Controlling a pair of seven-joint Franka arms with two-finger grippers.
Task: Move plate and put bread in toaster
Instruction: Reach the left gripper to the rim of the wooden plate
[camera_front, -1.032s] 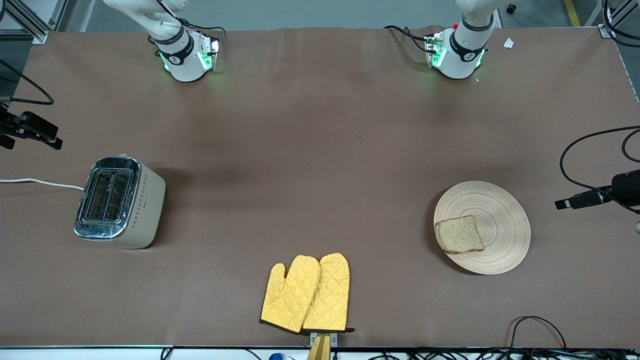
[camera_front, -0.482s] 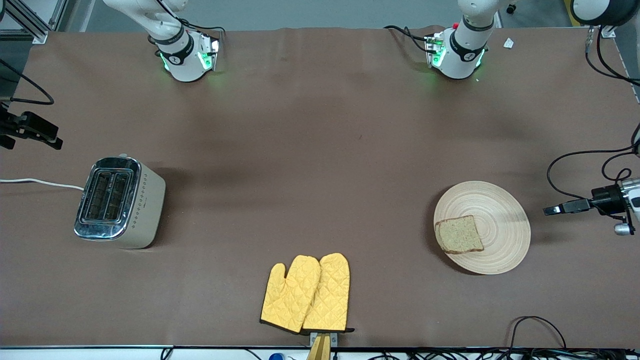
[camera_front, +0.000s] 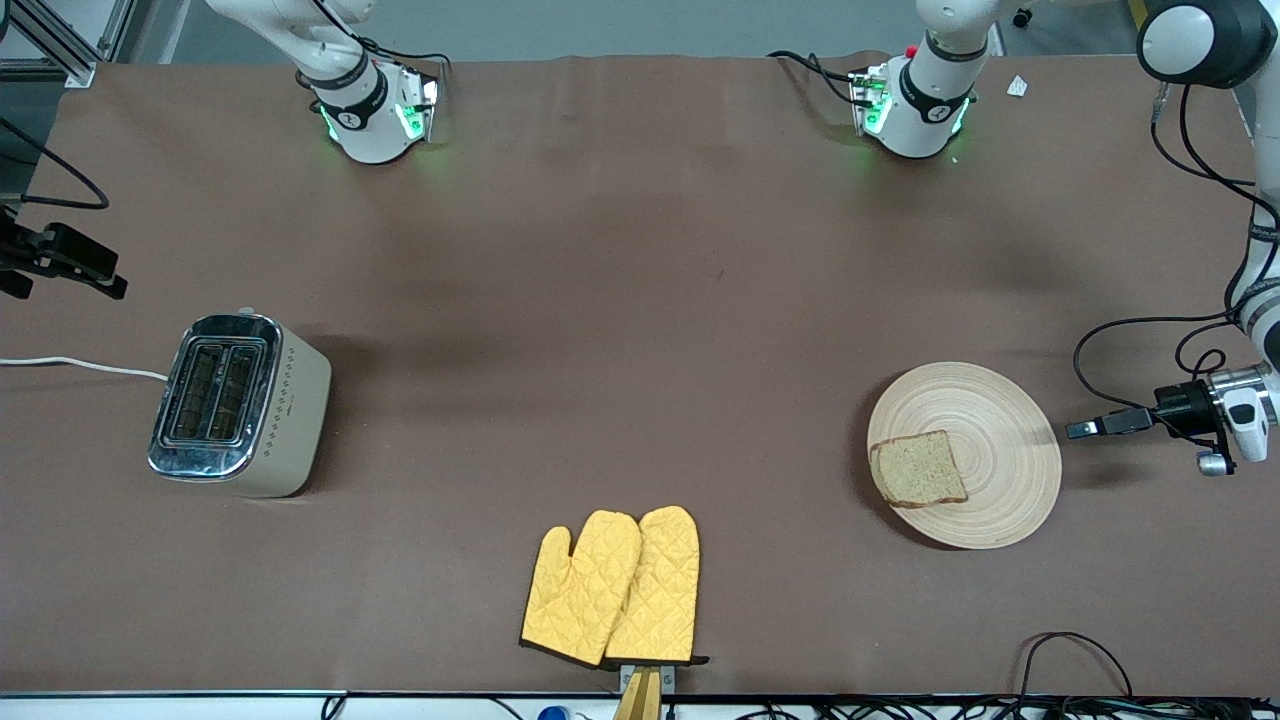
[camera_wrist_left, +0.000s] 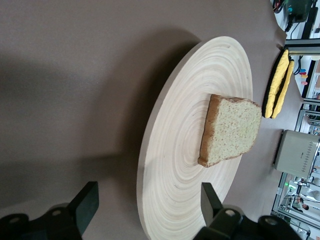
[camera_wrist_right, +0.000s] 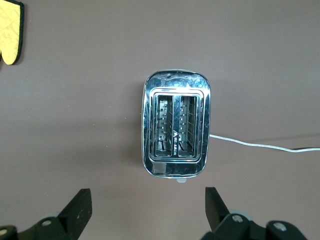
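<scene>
The light-wood plate (camera_front: 1005, 440) lies toward the left arm's end of the table, with the bread (camera_front: 918, 468) on the part of it toward the toaster. My left gripper (camera_front: 1082, 430) is open, low beside the plate's rim at the left arm's end. In the left wrist view the plate (camera_wrist_left: 200, 95) and the bread (camera_wrist_left: 231, 131) are in the middle of the frame, and the rim lies between the fingers of the left gripper (camera_wrist_left: 147, 205). The toaster (camera_front: 240, 400) stands at the right arm's end, slots up. My right gripper (camera_front: 105, 280) is open above the table beside the toaster (camera_wrist_right: 176, 124), and it (camera_wrist_right: 147, 205) holds nothing.
Two yellow oven mitts (camera_front: 615, 585) lie near the front edge at mid-table. The toaster's white cord (camera_front: 80, 365) runs off the right arm's end of the table. Black cables hang by the left arm's wrist (camera_front: 1130, 330).
My left gripper has moved in from the table's end toward the plate's rim. The right gripper, the plate, the bread and the toaster have not moved.
</scene>
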